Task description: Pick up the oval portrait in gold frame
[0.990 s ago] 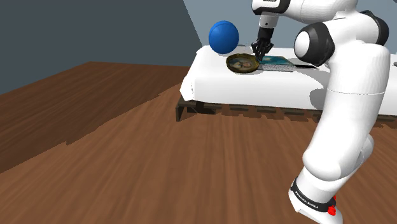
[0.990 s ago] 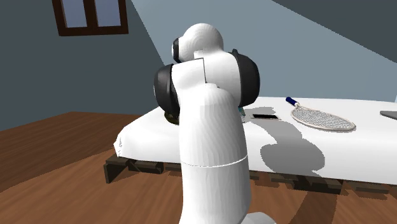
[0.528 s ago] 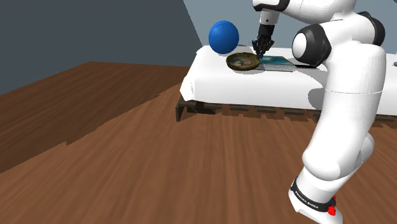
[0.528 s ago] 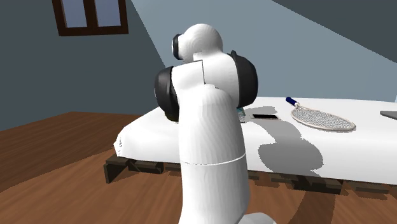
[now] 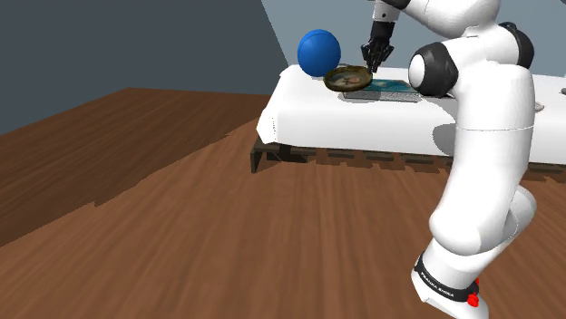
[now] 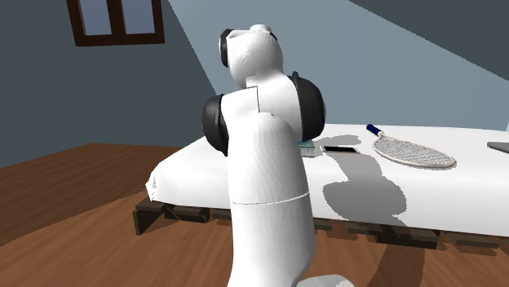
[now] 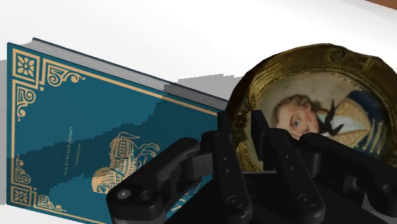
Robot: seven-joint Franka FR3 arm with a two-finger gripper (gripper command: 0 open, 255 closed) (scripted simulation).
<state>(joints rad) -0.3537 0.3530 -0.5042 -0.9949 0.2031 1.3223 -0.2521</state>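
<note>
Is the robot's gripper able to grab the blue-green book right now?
Probably not. The gripper is shut on the oval portrait, so it looks full, though the teal book lies uncovered close by on the white bed.

Teal book cover: a short line of gold lettering beside the gold emblem, too small to read.
Black ring at arm's foot: white lettering, too small to read.
</note>
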